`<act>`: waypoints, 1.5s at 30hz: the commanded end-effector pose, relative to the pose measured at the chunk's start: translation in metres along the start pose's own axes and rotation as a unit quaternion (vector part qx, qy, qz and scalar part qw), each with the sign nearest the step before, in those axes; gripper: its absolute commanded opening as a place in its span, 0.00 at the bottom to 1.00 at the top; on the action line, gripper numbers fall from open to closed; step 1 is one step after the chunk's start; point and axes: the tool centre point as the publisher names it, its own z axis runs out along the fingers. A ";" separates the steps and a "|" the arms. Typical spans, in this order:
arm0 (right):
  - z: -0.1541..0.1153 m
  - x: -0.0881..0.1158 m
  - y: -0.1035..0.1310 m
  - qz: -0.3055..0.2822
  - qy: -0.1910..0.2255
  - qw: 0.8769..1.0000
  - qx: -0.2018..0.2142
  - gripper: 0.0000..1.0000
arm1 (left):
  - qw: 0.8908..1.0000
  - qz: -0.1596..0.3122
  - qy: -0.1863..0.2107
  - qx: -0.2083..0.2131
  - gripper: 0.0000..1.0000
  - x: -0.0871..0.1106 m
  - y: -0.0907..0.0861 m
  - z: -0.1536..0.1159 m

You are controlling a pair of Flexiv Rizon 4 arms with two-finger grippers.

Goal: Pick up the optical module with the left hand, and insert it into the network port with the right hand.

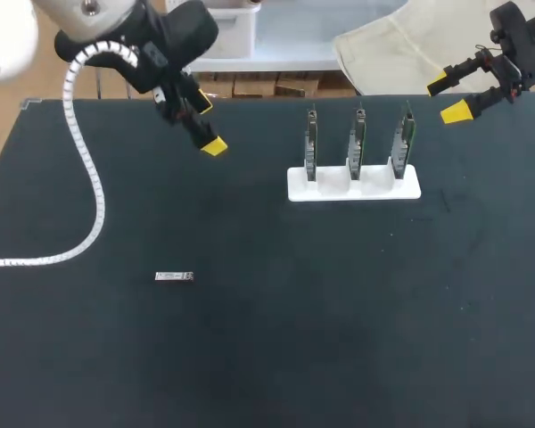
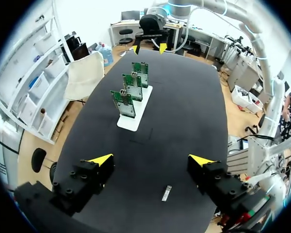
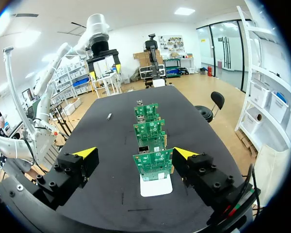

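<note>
Head view gives us much of the matte black bench (image 1: 339,339), a dark, even surface with only faint scuffs. The small silver rectangular optical module (image 1: 174,277) lies flat on its near left part, well apart from everything else. Toward the far right stands a white plastic block holder (image 1: 354,185), and three green circuit boards (image 1: 359,141) rise upright from it, side by side in a row.

Our left pincer (image 1: 208,126) hangs over the far left part of the bench, its yellow-tipped fingers spread apart and holding nothing. A white ribbed cable hose (image 1: 87,169) loops from that arm over the bench's left part. Our right pincer (image 1: 447,98) hovers at the far right edge, beyond the holder, fingers likewise apart and empty.

In the left wrist view, the module (image 2: 166,192) lies on the bench under the gap between the parted fingers, touching neither, with the holder further ahead. In the right wrist view, the boards run straight ahead of the pincer, the nearest one showing in the gap between its fingers without contact. A small dark square at the top edge of the nearest board may be the network port (image 3: 143,148), though we cannot be sure at this size.
</note>
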 end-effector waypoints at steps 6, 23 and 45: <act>0.000 0.000 0.002 -0.001 0.000 1.000 0.002 1.00 | 0.998 0.039 0.035 -0.047 1.00 -0.008 -0.012 0.009; 0.000 0.000 0.002 -0.001 0.000 1.000 0.002 1.00 | 0.983 0.035 0.173 -0.043 1.00 0.105 -0.057 0.053; 0.000 0.000 0.002 -0.001 0.000 1.000 0.002 1.00 | 0.970 0.087 0.225 -0.011 1.00 0.161 -0.063 0.090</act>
